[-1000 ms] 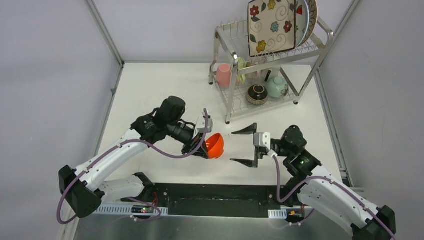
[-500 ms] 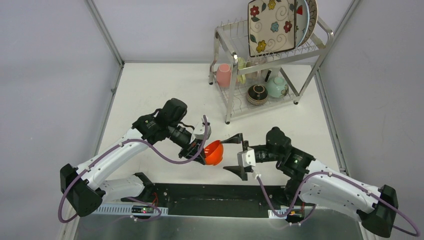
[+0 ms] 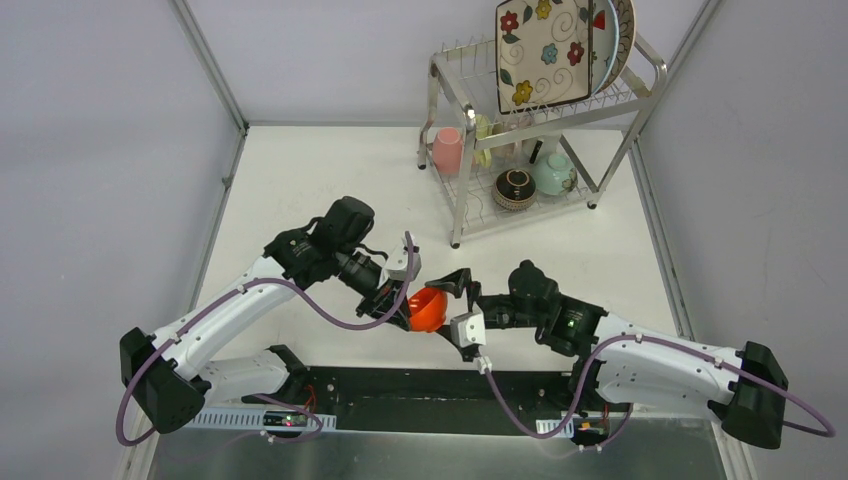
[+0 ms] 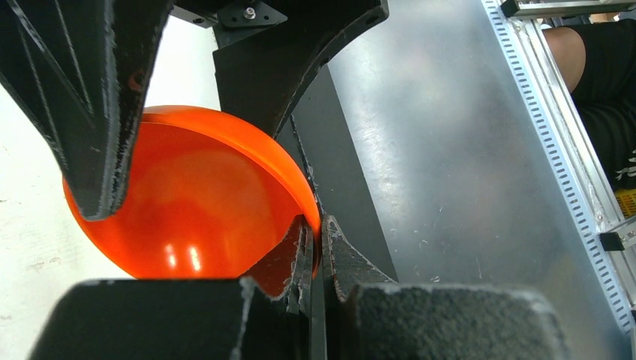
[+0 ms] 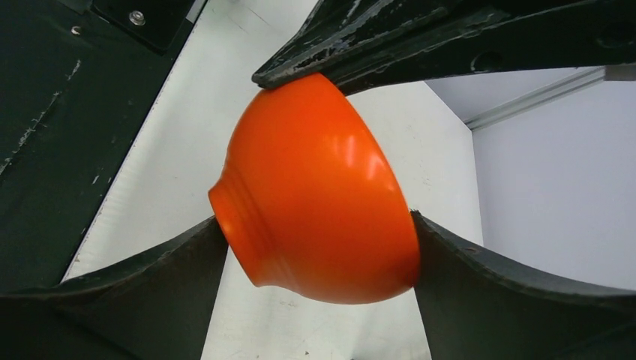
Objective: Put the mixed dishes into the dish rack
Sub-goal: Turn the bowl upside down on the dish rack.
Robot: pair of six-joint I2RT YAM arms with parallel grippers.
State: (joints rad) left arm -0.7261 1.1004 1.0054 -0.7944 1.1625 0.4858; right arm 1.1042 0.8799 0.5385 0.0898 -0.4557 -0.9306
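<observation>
Left jaws clamp the rim of the bowl (image 3: pixel 428 308) above the worktop (image 3: pixel 300 180); right jaws straddle it, whether gripping I cannot tell.

white tabletop (image 3: pixel 320 180) within grey walls (image 3: pixel 100 150), black base plate (image 3: pixel 400 385) along its near edge

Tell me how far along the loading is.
Done: square floral plate and a round plate stand on the top tier of the dish rack; pink cup, brown bowl and mint bowl sit below. In hand: the left tool pinches the orange bowl by its rim while the open right tool straddles it. Left: racking that bowl.
</observation>
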